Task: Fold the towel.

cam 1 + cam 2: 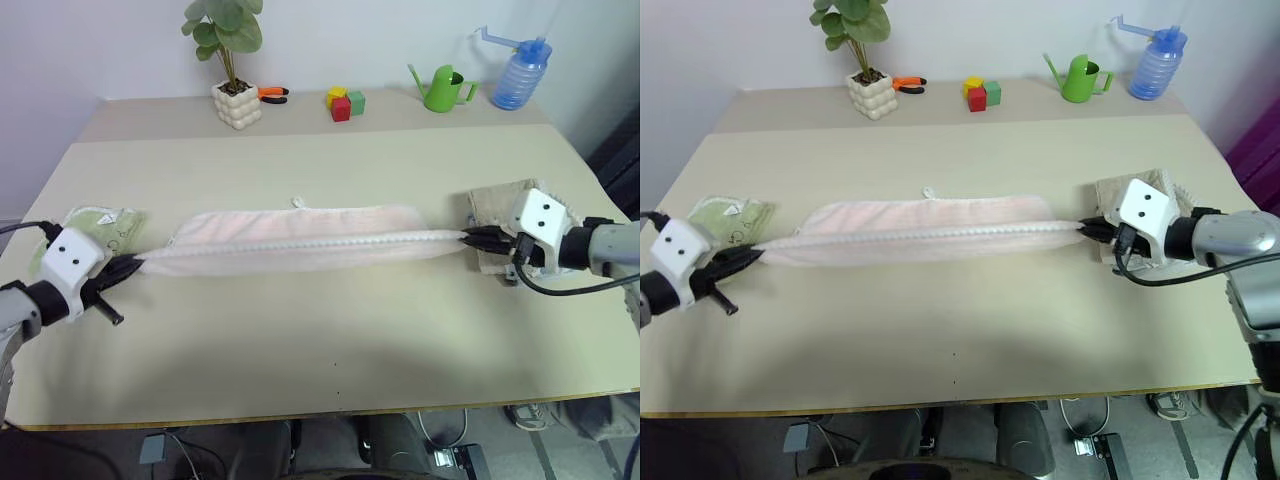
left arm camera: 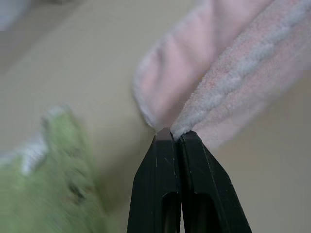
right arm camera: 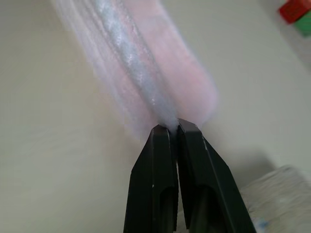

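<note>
1. Pink towel point(image 1: 300, 240) lies across the middle of the beige table point(image 1: 320, 370), pulled into a long band running 9 to 3 o'clock, white scalloped edge along the near side
2. Left gripper point(image 1: 128, 265) is clenched on the towel's 9 o'clock end; the left wrist view shows the black fingers point(image 2: 160, 165) pressed together with a corner of terry pinched at the tips
3. Right gripper point(image 1: 470, 238) is clenched on the 3 o'clock end; the right wrist view shows the same pinch, cloth trailing away from the tips
4. Towel looks doubled over lengthwise: back layer flat on the table, front edge held taut between the two grippers
5. Handling, by judgement: light, soft, limp terry; no stiffness, so it sags unless tensioned. Nap gives decent friction, low slip risk. Not fragile
6. Best hold is at the corners or the hemmed edge, as now; a mid-cloth pinch would bunch it
7. Light green towel point(image 1: 105, 228) sits just beside the left gripper at 9 o'clock, tan towel point(image 1: 497, 212) under/behind the right gripper at 3 o'clock; risk of snagging either when letting go
8. At 12 o'clock, well apart: potted plant point(image 1: 235, 85), orange-handled pliers point(image 1: 272, 95), coloured blocks point(image 1: 345, 102), green watering can point(image 1: 445, 88), blue spray bottle point(image 1: 520, 72)
9. Next fold likely needs one end carried over to the other
</note>
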Robot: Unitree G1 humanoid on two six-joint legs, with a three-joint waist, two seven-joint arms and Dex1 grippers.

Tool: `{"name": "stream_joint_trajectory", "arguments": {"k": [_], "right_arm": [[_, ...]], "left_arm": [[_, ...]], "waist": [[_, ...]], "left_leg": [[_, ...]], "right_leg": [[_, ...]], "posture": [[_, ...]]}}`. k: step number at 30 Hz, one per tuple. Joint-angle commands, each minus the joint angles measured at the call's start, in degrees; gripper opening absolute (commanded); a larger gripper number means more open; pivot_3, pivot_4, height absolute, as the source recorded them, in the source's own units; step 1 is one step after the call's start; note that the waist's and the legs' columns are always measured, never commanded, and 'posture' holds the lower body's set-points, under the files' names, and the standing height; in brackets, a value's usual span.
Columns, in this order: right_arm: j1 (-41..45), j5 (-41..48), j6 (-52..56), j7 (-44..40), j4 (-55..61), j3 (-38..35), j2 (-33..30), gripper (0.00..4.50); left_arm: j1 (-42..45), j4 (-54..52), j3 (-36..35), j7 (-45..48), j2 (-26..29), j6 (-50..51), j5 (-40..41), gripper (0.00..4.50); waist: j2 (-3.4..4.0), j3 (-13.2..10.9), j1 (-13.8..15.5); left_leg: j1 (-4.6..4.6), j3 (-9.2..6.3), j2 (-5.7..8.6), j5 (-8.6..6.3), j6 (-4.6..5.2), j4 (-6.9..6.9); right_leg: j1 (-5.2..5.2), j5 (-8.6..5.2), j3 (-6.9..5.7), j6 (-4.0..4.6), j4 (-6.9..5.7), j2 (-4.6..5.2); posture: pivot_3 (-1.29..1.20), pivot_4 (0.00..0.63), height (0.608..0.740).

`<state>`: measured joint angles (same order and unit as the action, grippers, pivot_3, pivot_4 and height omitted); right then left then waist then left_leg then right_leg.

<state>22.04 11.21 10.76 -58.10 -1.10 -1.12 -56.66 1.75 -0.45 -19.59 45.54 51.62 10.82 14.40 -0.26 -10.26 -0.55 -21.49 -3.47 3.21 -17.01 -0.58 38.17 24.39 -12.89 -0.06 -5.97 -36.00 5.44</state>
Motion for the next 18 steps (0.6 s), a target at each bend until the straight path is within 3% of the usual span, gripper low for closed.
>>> {"name": "stream_joint_trajectory", "arguments": {"k": [1, 9, 17, 18], "right_arm": [[5.89, -6.35, -4.71, 4.4, -8.47, 2.43, 2.83, 0.13], [17.49, -15.11, -15.02, 9.59, -28.7, 8.41, 9.68, 0.13], [22.85, -17.91, -21.03, 12.11, -39.41, 9.97, 13.76, 0.13], [23.26, -18.1, -21.29, 12.47, -40.13, 9.94, 14.08, 0.36]], "left_arm": [[8.72, 10.85, 4.26, -4.19, -1.06, -4.97, -5.99, 0.0], [28.06, 37.27, 14.82, -7.97, -5.44, -16.3, -14.89, 0.0], [33.96, 48.71, 18.01, -8.28, -7.42, -20.86, -17.05, 0.0], [34.09, 49.26, 17.73, -8.1, -7.52, -20.52, -16.7, 0.0]], "waist": [[-0.01, 0.0, -0.05], [-0.01, 0.0, -0.24], [-0.01, -0.01, -0.51], [-0.01, -0.01, -0.51]], "left_leg": [[0.0, 0.0, 0.01, 0.0, 0.0, 0.0], [-0.06, 0.08, 0.05, 0.02, -0.03, -0.02], [-0.08, 0.15, 0.05, 0.02, -0.03, -0.02], [-0.08, 0.15, 0.05, 0.02, -0.03, -0.02]], "right_leg": [[0.0, 0.01, 0.0, 0.0, -0.01, 0.0], [0.16, 0.02, -0.01, -0.01, -0.04, -0.01], [0.21, 0.02, -0.01, -0.02, -0.08, -0.02], [0.21, 0.02, 0.0, -0.02, -0.09, -0.02]], "posture": [[0.0, 0.15, 0.731], [0.0, 0.15, 0.731], [0.0, 0.15, 0.731], [0.0, 0.15, 0.731]]}}
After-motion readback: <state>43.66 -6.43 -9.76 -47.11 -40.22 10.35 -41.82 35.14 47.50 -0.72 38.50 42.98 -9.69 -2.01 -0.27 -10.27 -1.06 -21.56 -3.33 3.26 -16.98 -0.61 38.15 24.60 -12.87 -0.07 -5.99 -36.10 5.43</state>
